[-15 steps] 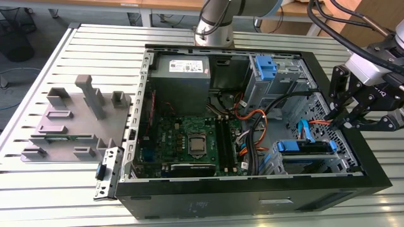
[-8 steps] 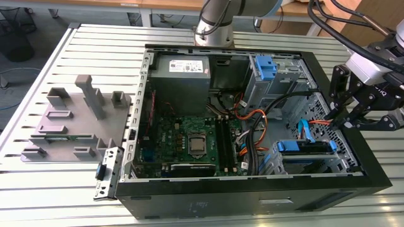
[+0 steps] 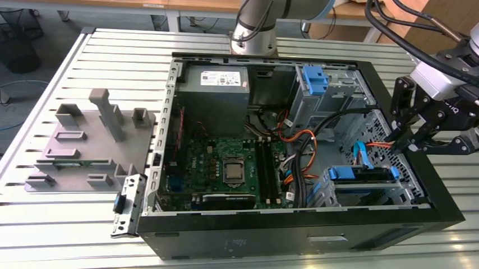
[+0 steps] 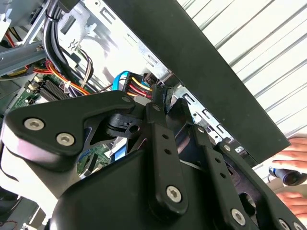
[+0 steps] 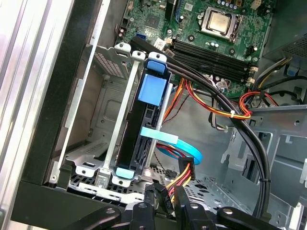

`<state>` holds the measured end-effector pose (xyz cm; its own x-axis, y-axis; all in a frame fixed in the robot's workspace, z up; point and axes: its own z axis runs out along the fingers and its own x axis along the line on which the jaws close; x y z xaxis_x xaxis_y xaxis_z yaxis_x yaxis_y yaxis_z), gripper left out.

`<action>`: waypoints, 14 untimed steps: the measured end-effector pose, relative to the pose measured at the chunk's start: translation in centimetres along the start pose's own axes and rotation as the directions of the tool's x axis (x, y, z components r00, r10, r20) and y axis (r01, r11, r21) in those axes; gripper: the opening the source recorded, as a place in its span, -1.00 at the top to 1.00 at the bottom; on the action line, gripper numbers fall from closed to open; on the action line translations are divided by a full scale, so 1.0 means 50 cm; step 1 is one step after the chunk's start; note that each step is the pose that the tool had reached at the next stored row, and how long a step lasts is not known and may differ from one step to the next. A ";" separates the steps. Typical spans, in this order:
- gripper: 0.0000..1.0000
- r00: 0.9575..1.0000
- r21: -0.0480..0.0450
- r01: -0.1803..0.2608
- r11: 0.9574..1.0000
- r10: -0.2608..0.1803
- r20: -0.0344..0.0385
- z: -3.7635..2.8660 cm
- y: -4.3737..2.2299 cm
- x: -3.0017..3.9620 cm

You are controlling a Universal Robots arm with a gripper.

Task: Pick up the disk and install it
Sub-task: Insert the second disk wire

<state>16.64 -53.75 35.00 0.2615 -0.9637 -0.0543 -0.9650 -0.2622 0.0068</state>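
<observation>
While the disk (image 5: 144, 129) sits slotted on edge in the drive cage (image 5: 103, 158) inside the computer case (image 3: 299, 235), the end effector (image 3: 414, 140) hovers just beside it, at the case's right wall in the exterior view. Its fingers (image 5: 180, 203) are part open around a bundled cable connector (image 5: 184, 177).

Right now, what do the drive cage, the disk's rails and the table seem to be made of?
Drive cage: looks like bare sheet metal, matte grey, with punched holes and folded edges. Disk rails: probably moulded plastic, smooth bright blue. Table: likely aluminium, pale silver with long parallel slots.
</observation>
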 end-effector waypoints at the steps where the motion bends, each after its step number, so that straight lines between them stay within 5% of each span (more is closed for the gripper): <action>1: 0.39 1.000 0.000 0.000 1.000 0.000 0.000 0.000 0.000 0.000; 5: 0.42 1.000 0.000 0.000 1.000 0.000 0.000 0.000 0.000 0.000; 6: 0.55 1.000 0.000 0.000 1.000 0.000 0.000 0.000 0.000 0.000; 14: 0.55 1.000 0.000 0.000 1.000 0.000 0.000 -0.001 0.000 0.000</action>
<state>16.64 -53.75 35.05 0.2615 -0.9637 -0.0542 -0.9650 -0.2622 0.0068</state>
